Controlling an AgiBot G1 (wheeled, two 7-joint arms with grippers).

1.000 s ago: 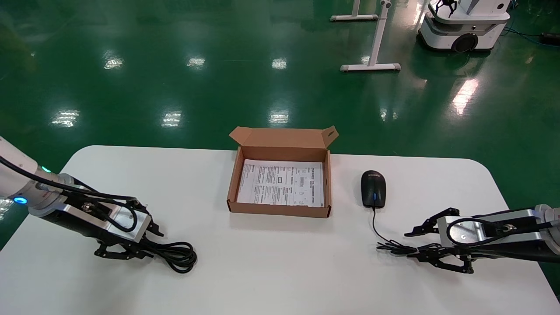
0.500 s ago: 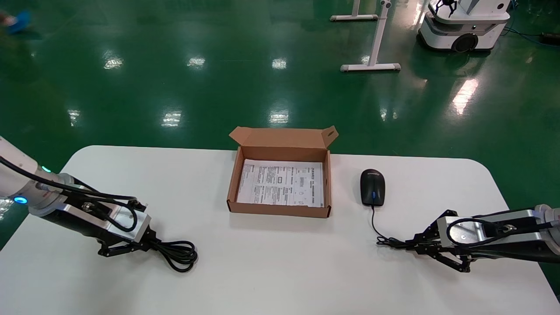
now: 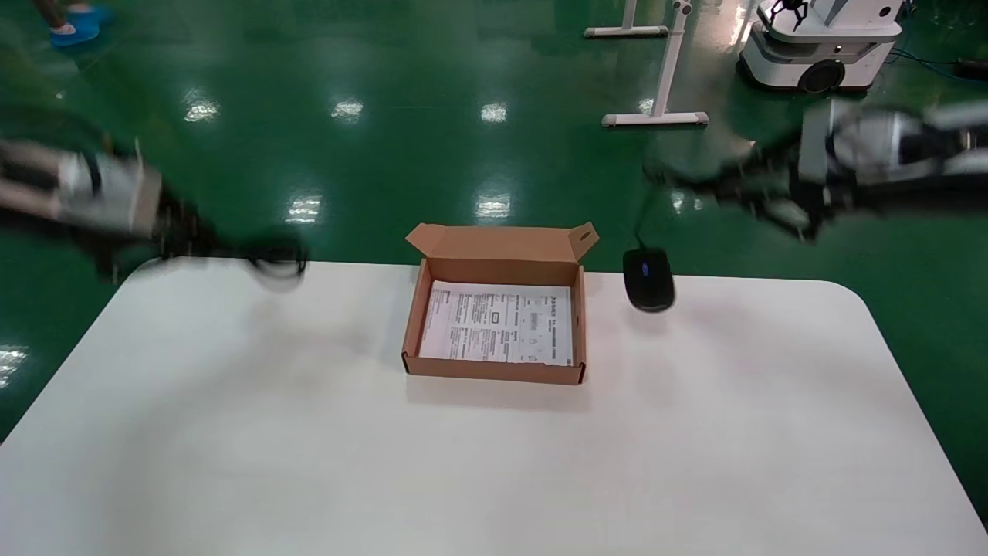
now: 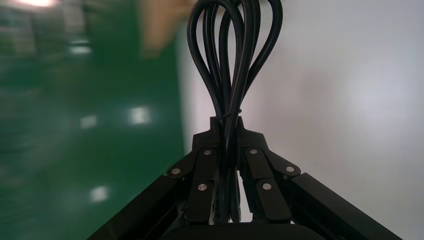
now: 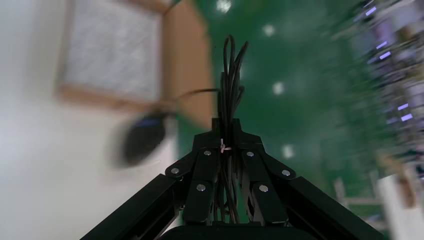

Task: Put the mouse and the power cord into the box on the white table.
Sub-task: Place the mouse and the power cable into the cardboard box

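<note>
The brown box lies open at the far middle of the white table, a printed sheet on its bottom. My left gripper is raised over the table's far left corner, shut on the power cord. In the left wrist view the cord's black loops stick out past the left gripper. My right gripper is high at the far right. In the right wrist view the right gripper is shut on the bundled mouse cable. The mouse dangles by that cable just right of the box.
Beyond the table is green floor, with a white mobile robot base and the white legs of a stand at the far right. Both arms show motion blur.
Both grippers have risen from the table's near side and swung toward the far side. The power cord came up with the left one. The mouse was pulled up by its cable.
</note>
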